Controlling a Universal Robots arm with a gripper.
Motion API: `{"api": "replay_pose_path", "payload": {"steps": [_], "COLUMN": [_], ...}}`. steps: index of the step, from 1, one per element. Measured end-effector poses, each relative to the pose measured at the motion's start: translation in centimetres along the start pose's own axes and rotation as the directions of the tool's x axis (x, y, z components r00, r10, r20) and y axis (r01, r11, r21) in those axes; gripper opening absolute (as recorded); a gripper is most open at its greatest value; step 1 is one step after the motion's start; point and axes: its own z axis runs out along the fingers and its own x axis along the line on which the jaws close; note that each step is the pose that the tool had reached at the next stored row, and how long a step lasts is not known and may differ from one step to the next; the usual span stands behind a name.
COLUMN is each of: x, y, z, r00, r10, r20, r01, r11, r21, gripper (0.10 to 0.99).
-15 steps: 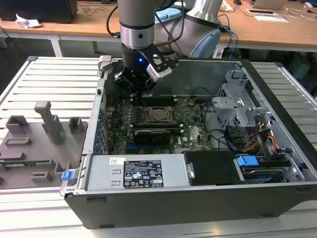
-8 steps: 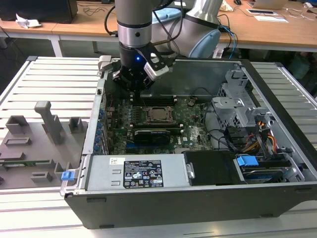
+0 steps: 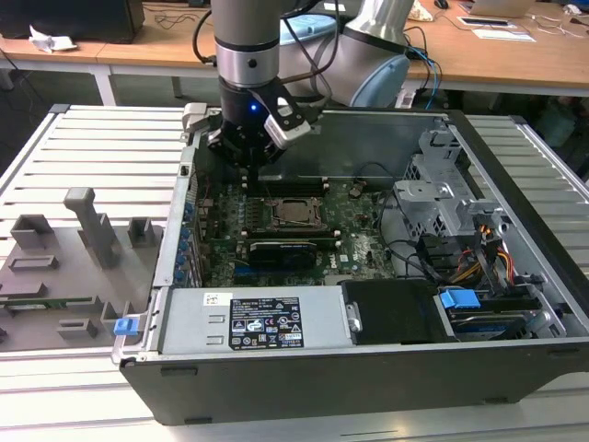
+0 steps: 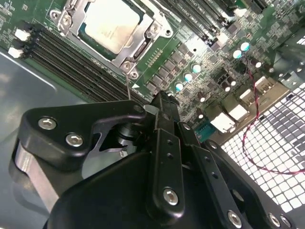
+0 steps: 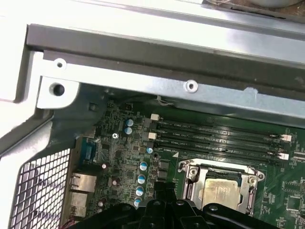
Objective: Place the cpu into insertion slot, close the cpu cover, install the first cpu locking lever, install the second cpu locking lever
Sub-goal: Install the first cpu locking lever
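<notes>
The cpu (image 3: pixel 296 213) lies flat in the insertion slot (image 3: pixel 275 204) on the green board, its silver-grey top showing in both wrist views (image 4: pixel 110 25) (image 5: pixel 220 189). The cpu cover (image 4: pixel 144 44) (image 5: pixel 190 178) lies down around the chip as a metal frame. A thin metal lever rod (image 4: pixel 127 86) rises from the socket's corner toward my gripper. My gripper (image 3: pixel 250 166) (image 4: pixel 162 100) (image 5: pixel 164 188) hangs just above the board beside the socket, on the exterior view's left and toward the back. Its black fingers are shut, with nothing seen between them.
Long black memory slots (image 4: pixel 71 55) (image 5: pixel 214 138) run beside the socket. The open case's metal wall (image 5: pixel 190 86) is close behind the gripper. A power supply (image 3: pixel 258 322) and drive cage (image 3: pixel 442 198) fill the front and the exterior view's right. A grey fixture tray (image 3: pixel 64 267) sits outside.
</notes>
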Motion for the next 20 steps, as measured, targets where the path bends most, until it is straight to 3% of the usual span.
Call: {"api": "replay_pose_path", "payload": {"steps": [8, 12, 20], "x": [-0.11, -0.28, -1.93], "y": [1.23, 1.39, 1.38], "z": [0.02, 0.03, 0.08], "r00": [1.0000, 1.0000, 0.9998], "r10": [0.000, 0.004, 0.022], "r20": [0.0001, 0.0002, 0.0005], "r01": [0.000, -0.004, -0.022], "r11": [1.0000, 1.0000, 0.9998], "r21": [-0.001, -0.001, 0.000], "gripper": [0.106, 0.106, 0.106]}}
